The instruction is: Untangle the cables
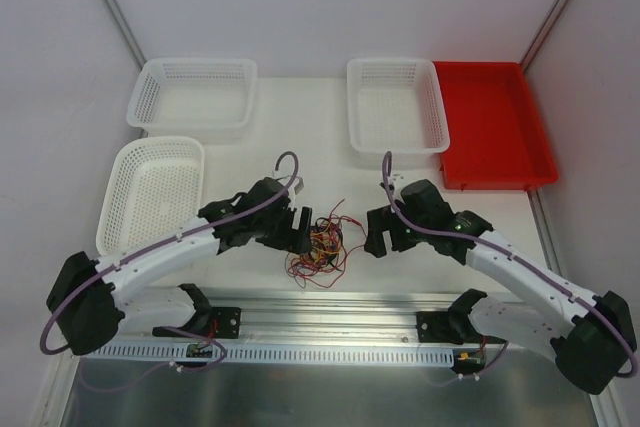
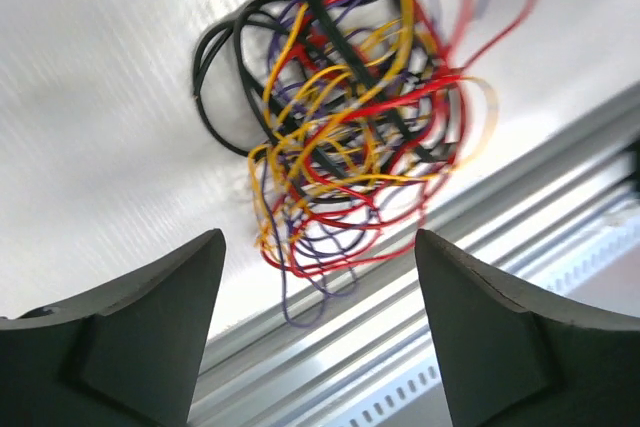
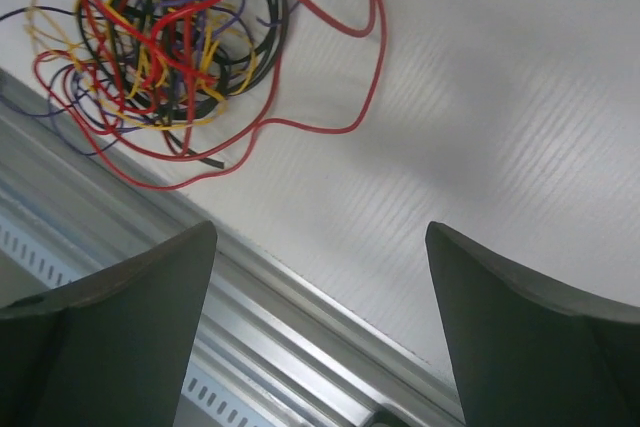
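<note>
The cables [image 1: 320,247] lie as one tangled heap of thin red, yellow-orange, black and dark purple wires on the white table, between the two arms near the front rail. My left gripper [image 1: 298,235] is open just left of the heap; in the left wrist view the tangle [image 2: 350,117] lies ahead of the open gripper [image 2: 320,247], nothing between the fingers. My right gripper [image 1: 376,239] is open and empty to the right of the heap; in the right wrist view the tangle [image 3: 160,47] sits at the upper left, away from the gripper [image 3: 320,237].
Two white mesh baskets [image 1: 193,92] [image 1: 150,192] stand at the left, a third [image 1: 396,104] at the back centre-right beside a red tray [image 1: 495,125]. A metal rail [image 1: 330,302] runs along the table's front edge.
</note>
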